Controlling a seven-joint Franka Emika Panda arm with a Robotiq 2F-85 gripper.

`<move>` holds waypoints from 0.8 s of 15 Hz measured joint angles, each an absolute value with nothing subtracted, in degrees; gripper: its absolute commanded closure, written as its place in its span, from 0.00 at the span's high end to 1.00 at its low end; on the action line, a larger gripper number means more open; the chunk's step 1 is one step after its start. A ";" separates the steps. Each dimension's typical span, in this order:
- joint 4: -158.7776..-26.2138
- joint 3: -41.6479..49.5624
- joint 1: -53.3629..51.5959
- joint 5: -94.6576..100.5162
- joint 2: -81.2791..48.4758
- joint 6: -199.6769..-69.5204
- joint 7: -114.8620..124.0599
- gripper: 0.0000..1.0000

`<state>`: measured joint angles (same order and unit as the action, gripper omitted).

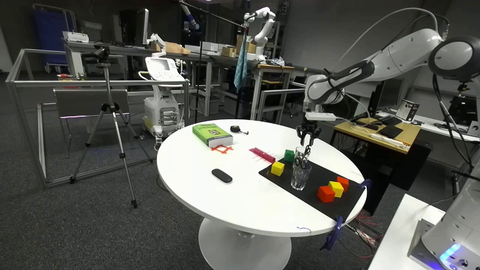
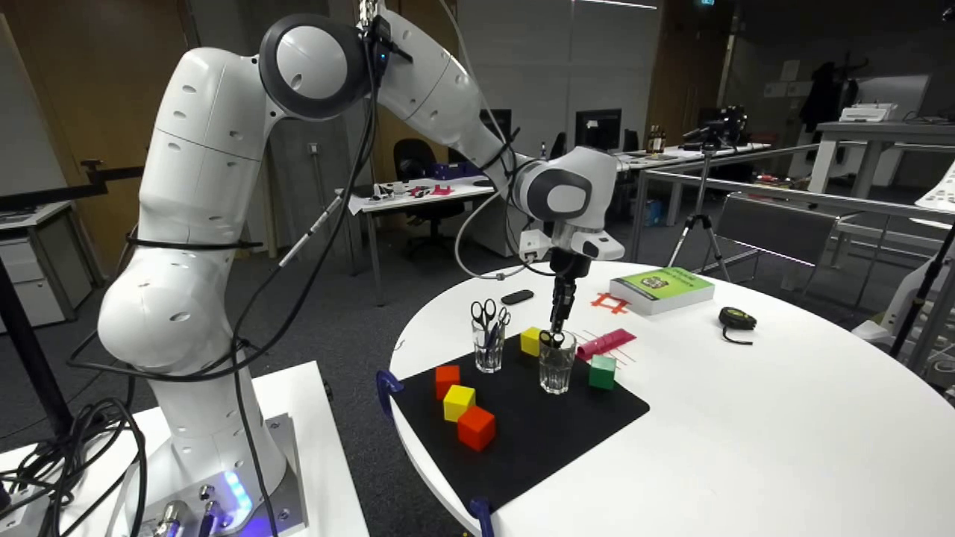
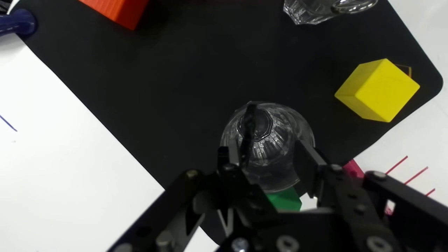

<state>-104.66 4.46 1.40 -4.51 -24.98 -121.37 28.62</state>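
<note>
Three cubes (image 2: 458,403), red, yellow, red, left of the faceted glass (image 2: 555,379) in an exterior view; same black mat (image 2: 537,432) under all. Next rightward, left of the faceted glass and apart from it: fuller glass (image 2: 489,361), scissor handles (image 2: 485,321) poking above its rim. Behind the faceted glass and off left: dark oblong object (image 2: 517,297) on the white table (image 2: 709,418), too plain to name. Nearer, just behind-left of the faceted glass: lone yellow cube (image 2: 530,341) on the black mat.

At the faceted glass itself: gripper (image 3: 266,148) directly overhead, fingertips close to the rim. Jaws spread, with glass visible through the gap in the wrist view. Inside the faceted glass: dark scissors (image 3: 249,129), handle loops up by the rim, close along one finger. Cannot tell whether touching that finger; lower end hard to make out.

Rightward again: green cube (image 2: 603,373) just right of the faceted glass; pink piece (image 2: 608,342) behind-right; green book (image 2: 660,292) farther back on that side; tape measure (image 2: 737,319) well right of the faceted glass.

Progress, by judgement: looks nearly finished. Done, seemingly: dark scissors inside the faceted glass, not pinched. Left, probably: gripper clear of the rim without snagging a handle loop. Fuller glass apparently no part of this step.
</note>
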 measured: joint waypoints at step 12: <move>-103.26 4.37 -1.14 -4.64 -22.16 -122.53 30.17 1.00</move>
<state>-103.26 4.37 -1.14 -4.64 -22.16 -122.53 30.17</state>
